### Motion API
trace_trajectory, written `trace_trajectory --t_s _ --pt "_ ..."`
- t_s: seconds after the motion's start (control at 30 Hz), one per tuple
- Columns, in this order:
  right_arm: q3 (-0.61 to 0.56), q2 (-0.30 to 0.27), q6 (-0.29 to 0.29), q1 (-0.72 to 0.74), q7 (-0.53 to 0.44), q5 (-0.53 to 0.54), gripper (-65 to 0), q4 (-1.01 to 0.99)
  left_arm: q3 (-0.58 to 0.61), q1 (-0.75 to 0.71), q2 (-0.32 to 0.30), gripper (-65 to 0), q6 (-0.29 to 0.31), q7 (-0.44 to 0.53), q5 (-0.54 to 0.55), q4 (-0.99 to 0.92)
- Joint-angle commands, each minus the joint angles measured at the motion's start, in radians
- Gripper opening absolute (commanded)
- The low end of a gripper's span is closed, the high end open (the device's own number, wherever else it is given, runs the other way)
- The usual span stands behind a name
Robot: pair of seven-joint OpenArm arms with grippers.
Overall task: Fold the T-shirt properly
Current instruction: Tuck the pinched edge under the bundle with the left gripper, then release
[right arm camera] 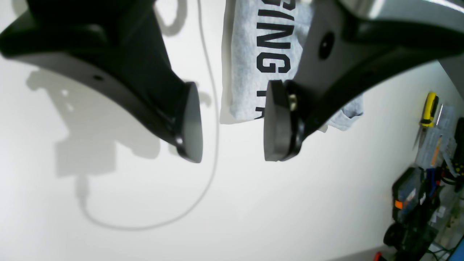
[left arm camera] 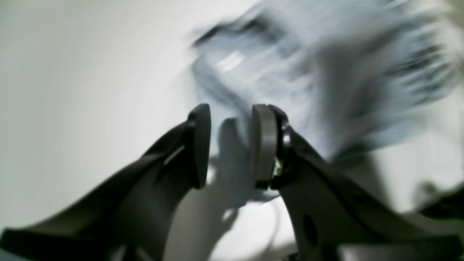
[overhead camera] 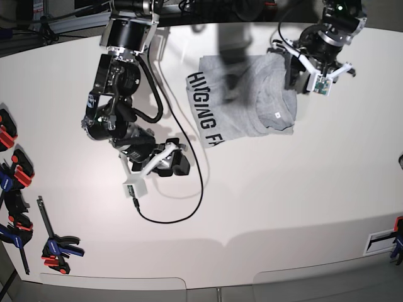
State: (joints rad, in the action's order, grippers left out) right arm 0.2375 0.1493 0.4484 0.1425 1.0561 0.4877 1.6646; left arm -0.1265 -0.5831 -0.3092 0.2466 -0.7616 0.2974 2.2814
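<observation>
One T-shirt (overhead camera: 242,104) is lying on one counter (overhead camera: 283,189); two arms are working, one end effector each (overhead camera: 165,157) (overhead camera: 308,69); one black cable (overhead camera: 189,182) is trailing; several clamps (overhead camera: 60,246) are sitting left.

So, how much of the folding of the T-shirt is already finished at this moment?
Partly done. The light grey cotton T-shirt with black lettering lies on the white table in a partial fold, one side turned over the middle, though the bundle looks uneven. Nothing is in hand: the left gripper hangs over the shirt's edge with jaws open and empty, and the right gripper is open and off the cloth. Left: the remaining folds and tidying.
</observation>
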Motion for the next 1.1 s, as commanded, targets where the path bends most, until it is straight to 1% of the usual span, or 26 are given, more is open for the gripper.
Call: trace_trajectory --t_s 0.0,0.07,0.17,0.27,0.33,0.43,0.53,0.63,0.7,0.8,1.07 --pt "-0.003 0.000 0.012 0.023 -0.024 0.019 -38.7 0.020 -0.003 0.019 0.002 -47.4 0.035 0.026 0.058 0.016" --pt "-0.003 0.000 0.012 0.024 -0.024 0.018 -38.7 0.020 -0.003 0.045 0.020 -47.4 0.092 0.023 0.098 0.014" --pt "-0.003 0.000 0.012 0.023 -0.024 0.018 -38.7 0.020 -0.003 0.078 0.039 -47.4 0.095 0.025 0.117 -0.030" --pt "-0.003 0.001 0.012 0.024 -0.024 0.018 -38.7 0.020 -0.003 0.129 0.045 -47.4 0.111 0.025 0.167 -0.152" --pt "-0.003 0.001 0.012 0.023 -0.024 0.018 -38.7 0.020 -0.003 0.174 0.045 -47.4 0.149 0.006 0.210 -0.258" --pt "-0.003 0.001 0.012 0.023 -0.024 0.018 -38.7 0.020 -0.003 0.245 0.045 -47.4 0.189 -0.049 0.287 -0.386" --pt "-0.003 0.000 0.012 0.023 -0.024 0.018 -38.7 0.020 -0.003 0.285 0.046 -47.4 0.236 -0.079 0.315 -0.414" --pt "-0.003 0.000 0.012 0.023 -0.024 0.018 -38.7 0.020 -0.003 0.303 0.046 -47.4 0.241 -0.075 0.316 -0.413" --pt "-0.003 0.000 0.012 0.023 -0.024 0.018 -38.7 0.020 -0.003 0.304 0.046 -47.4 0.242 -0.075 0.335 -0.413" --pt "-0.003 0.001 0.012 0.024 -0.031 0.018 -38.7 0.020 -0.003 0.303 0.046 -47.4 0.267 -0.080 0.362 -0.413" --pt "-0.003 0.001 0.012 0.024 -0.031 0.018 -38.7 0.020 -0.003 0.303 0.046 -47.6 0.267 -0.081 0.379 -0.473"
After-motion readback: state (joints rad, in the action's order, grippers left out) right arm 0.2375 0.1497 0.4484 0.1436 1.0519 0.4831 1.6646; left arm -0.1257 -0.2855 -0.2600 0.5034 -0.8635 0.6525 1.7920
